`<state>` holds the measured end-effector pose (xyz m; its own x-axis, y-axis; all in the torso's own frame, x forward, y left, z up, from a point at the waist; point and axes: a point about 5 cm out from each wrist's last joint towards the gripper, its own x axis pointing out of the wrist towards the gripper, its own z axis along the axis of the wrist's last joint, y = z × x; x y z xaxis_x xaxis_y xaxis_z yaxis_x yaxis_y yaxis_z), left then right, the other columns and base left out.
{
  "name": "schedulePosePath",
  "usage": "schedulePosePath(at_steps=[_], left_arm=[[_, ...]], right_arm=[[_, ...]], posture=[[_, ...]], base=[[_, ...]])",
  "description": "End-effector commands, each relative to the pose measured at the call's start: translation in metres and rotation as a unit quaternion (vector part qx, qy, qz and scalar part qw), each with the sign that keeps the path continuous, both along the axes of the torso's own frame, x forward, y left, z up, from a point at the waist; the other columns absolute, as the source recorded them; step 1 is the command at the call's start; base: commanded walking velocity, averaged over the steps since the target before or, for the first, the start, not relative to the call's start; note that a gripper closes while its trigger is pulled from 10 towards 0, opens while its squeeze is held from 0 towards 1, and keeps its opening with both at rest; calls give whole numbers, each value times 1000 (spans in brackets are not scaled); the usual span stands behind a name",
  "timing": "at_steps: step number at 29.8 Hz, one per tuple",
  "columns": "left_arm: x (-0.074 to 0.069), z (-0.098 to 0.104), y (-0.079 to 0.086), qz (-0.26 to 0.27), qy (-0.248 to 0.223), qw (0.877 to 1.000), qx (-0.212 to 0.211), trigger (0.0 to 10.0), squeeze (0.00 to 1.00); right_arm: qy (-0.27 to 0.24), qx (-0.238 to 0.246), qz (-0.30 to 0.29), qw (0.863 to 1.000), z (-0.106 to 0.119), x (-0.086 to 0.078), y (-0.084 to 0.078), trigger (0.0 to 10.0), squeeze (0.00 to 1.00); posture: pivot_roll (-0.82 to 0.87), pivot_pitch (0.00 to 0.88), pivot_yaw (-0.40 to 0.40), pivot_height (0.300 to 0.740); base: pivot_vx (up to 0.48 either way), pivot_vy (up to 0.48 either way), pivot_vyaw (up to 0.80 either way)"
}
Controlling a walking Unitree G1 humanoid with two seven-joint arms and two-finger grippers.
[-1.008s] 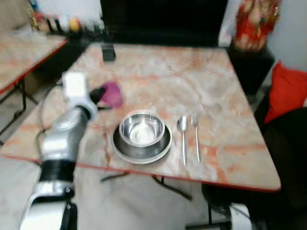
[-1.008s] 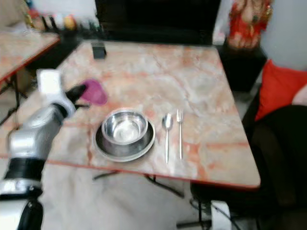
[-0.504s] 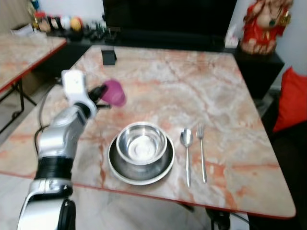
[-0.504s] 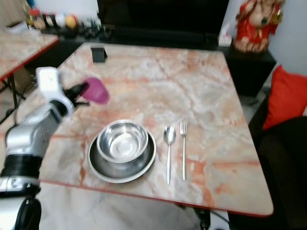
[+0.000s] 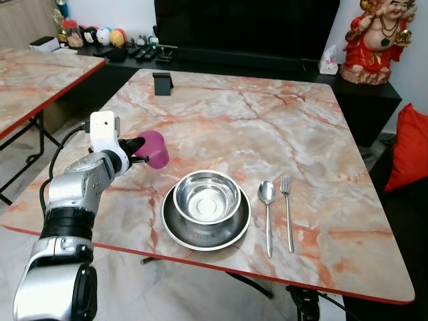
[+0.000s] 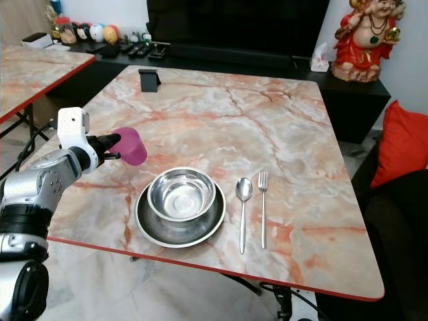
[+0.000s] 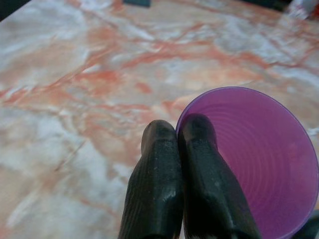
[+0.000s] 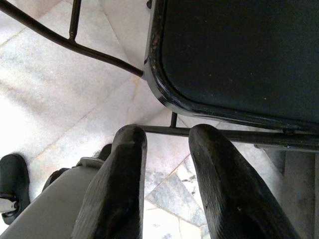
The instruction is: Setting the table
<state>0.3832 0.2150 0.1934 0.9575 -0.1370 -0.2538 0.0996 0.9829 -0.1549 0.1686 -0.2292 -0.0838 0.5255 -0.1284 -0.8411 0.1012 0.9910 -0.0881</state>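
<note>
Left gripper [image 7: 178,130] pinches the rim of the purple cup [image 5: 155,149], held tipped sideways above the marble table [image 5: 321,134], much as half a second ago.

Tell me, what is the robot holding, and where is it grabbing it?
The left gripper holds a purple cup, pinching its rim with one finger inside. The right gripper holds nothing.

The right gripper [image 8: 167,137], its fingers [image 8: 124,189] slightly parted, hangs over a pale tiled floor [image 8: 65,104] beside a black chair seat [image 8: 239,55] with metal legs [image 8: 94,55].
</note>
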Motion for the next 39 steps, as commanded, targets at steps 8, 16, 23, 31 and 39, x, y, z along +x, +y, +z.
schedulePosePath(at_steps=[8,16,23,31,39], left_arm=[[10,4,-11,-17,23,1000,-2,10000,0],[14,4,-15,-30,48,998,21,10000,0],[14,2,-18,-44,54,997,43,10000,0],[14,-2,-20,-47,62,996,41,10000,0],[14,-5,-22,-53,71,995,42,10000,0]], right_arm=[[-5,2,-1,1000,2,5,1,10000,0],[-4,1,-2,1000,2,5,1,10000,0],[-4,0,0,1000,2,5,2,10000,0],[-3,0,0,1000,2,5,2,10000,0],[-3,0,1,1000,2,5,2,10000,0]], posture=[[73,0,-15,707],[70,0,-9,707],[76,0,-13,707],[72,0,-12,707],[72,0,-12,707]], base=[[0,0,0],[0,0,0],[0,0,0],[0,0,0],[0,0,0]])
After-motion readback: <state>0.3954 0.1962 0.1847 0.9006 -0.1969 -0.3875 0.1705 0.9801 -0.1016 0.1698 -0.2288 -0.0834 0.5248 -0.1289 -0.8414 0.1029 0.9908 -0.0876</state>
